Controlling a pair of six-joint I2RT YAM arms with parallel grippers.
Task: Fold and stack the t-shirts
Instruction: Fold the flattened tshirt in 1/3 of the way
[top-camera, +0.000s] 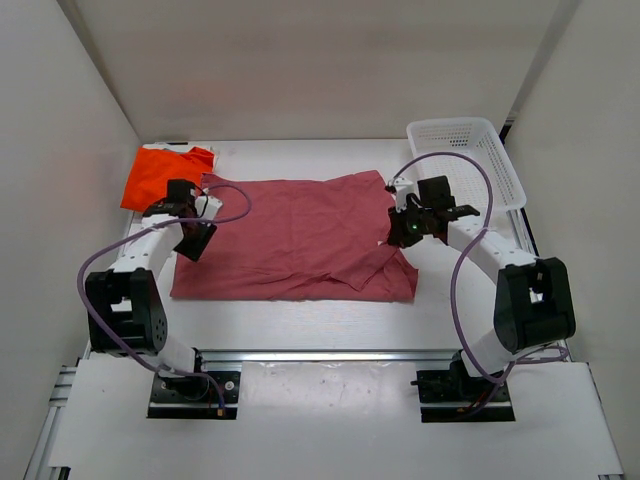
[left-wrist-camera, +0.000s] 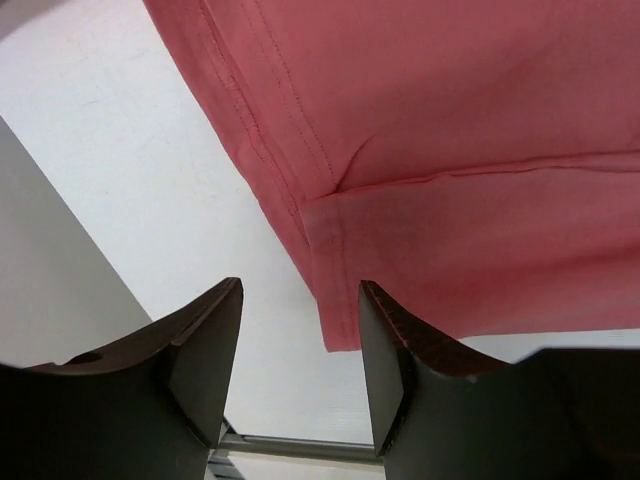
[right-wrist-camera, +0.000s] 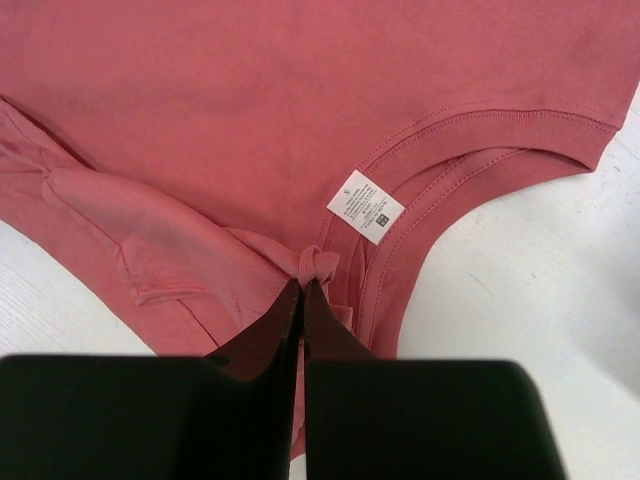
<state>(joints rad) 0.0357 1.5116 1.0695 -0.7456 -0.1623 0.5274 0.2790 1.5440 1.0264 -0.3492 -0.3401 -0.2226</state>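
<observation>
The pinkish-red t-shirt (top-camera: 295, 235) lies spread across the middle of the table (top-camera: 300, 320). The right gripper (right-wrist-camera: 303, 290) has its jaws pressed together on a bunched pinch of cloth beside the collar. The left gripper (left-wrist-camera: 300, 330) hangs at the shirt's left edge, jaws apart and holding nothing. The orange t-shirt (top-camera: 160, 172) sits in the table's far-left corner.

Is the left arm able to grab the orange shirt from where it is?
Probably yes. The left gripper is open, and the orange shirt lies just beyond it, with nothing in between.
</observation>
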